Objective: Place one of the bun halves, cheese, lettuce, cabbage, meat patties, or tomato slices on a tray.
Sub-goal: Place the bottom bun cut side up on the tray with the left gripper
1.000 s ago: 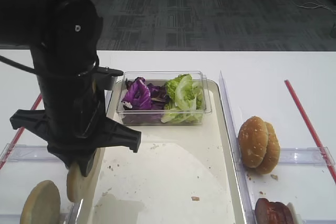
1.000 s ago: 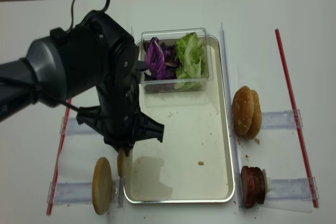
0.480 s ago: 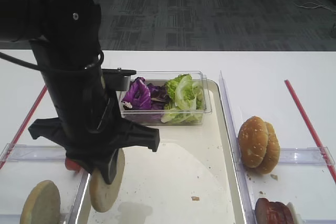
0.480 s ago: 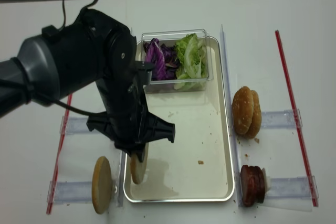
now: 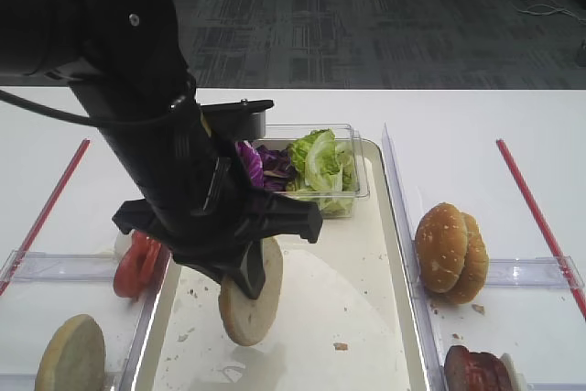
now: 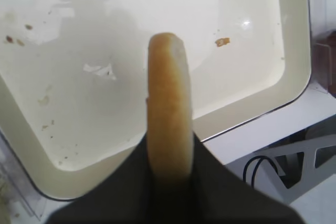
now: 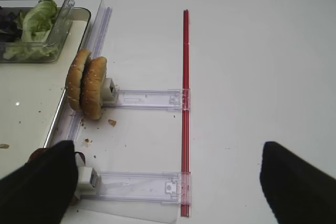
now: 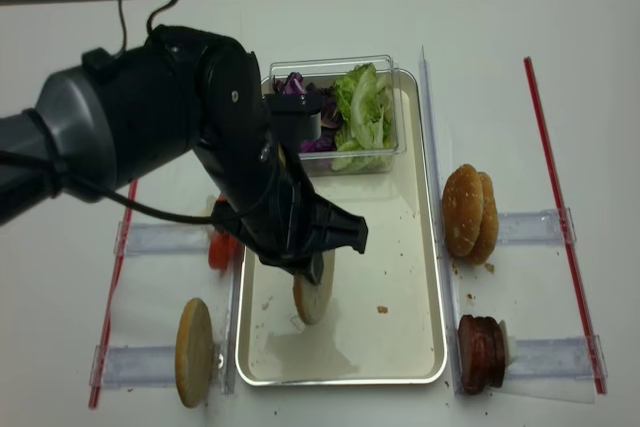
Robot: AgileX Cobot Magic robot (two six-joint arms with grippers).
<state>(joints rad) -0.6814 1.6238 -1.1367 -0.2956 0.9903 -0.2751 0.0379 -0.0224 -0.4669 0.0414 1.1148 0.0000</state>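
Below the left gripper (image 8: 305,282) the tray (image 8: 432,247) floor lies bare, crumbs only. Ahead of it, a clear box (image 8: 385,152) of lettuce (image 8: 362,107) and cabbage (image 8: 292,84) blocks the tray's far end. To its right, past the rim, sesame buns (image 8: 468,214) stand on edge.

Bright, even light from overhead floods the white table (image 8: 520,67), nearly washing it out. Small glints dot the tray (image 6: 247,23) floor beside a soft grey shadow. In the left wrist view the bun half (image 6: 169,108) sits blurred, too close to focus.
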